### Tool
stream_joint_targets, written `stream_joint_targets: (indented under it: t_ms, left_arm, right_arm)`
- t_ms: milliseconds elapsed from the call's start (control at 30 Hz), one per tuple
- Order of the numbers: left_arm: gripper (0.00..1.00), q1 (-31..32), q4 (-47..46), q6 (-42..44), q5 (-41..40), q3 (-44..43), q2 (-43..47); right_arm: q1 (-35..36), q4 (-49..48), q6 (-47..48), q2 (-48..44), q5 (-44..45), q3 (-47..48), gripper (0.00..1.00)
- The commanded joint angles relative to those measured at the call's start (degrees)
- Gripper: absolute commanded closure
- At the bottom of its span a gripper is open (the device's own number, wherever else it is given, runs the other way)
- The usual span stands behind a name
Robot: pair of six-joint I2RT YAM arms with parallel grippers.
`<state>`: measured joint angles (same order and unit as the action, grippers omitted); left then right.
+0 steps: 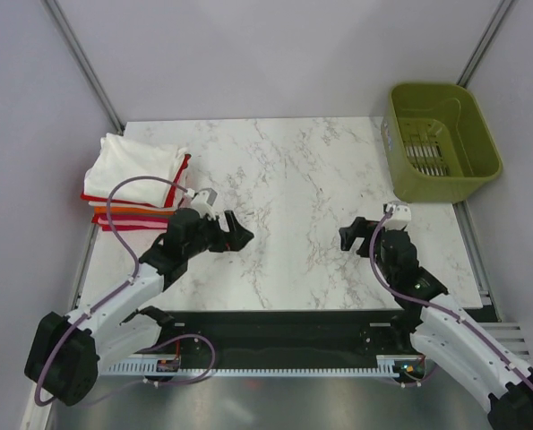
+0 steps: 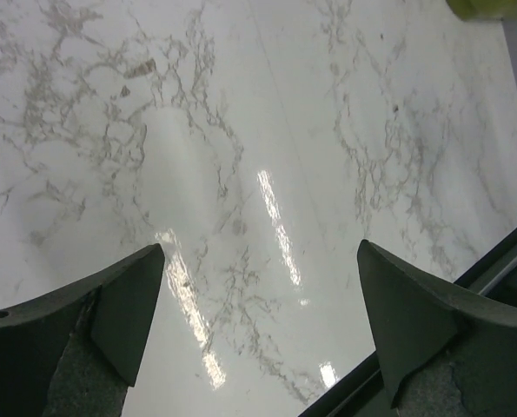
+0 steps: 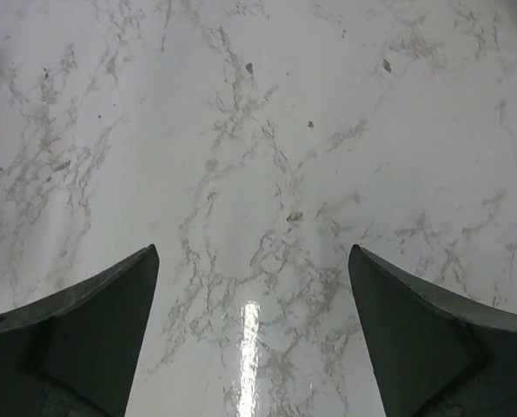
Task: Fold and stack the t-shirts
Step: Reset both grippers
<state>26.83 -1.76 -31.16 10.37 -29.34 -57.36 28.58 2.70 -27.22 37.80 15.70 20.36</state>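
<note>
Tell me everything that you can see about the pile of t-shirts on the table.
The pile of t-shirts lies at the far left corner of the marble table. It looks like soft cloth in flat folded layers: a white shirt on top, slightly rumpled, with red and orange edges showing beneath. The layers are not exactly aligned. It rests on the table and nothing grips it.

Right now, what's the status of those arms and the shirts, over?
Left gripper open, empty. Right gripper open, empty. T-shirts stacked at the table far-left corner, white one on top. Nothing in the way.
</note>
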Motion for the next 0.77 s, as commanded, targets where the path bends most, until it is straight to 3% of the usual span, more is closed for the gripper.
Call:
stream_joint_targets:
  t_ms: [0, 100, 233, 500, 733]
  left_arm:
    - [0.0, 2.3, -6.5, 7.1, -0.9, 4.0, 5.0]
    - [0.0, 2.6, -2.7, 8.4, -0.2, 5.8, 8.4]
    - [0.0, 2.8, -1.0, 7.5, -0.7, 10.1, 13.2]
    - [0.0, 2.7, -1.2, 5.3, -5.1, 16.1, 24.0]
    - [0.0, 2.7, -0.1, 4.9, -7.5, 15.2, 21.9]
  right_arm:
    - [-0.2, 0.2, -1.4, -4.4, 1.2, -3.7, 0.02]
    - [-0.2, 2.2, -4.2, -8.5, 3.9, -6.6, 0.02]
    - [-0.1, 0.9, -5.3, -12.2, 1.1, -9.3, 0.02]
    - [-0.1, -0.1, -7.3, -10.2, 1.2, -9.4, 0.02]
    - [-0.1, 1.3, -8.5, -7.0, 3.5, -7.8, 0.02]
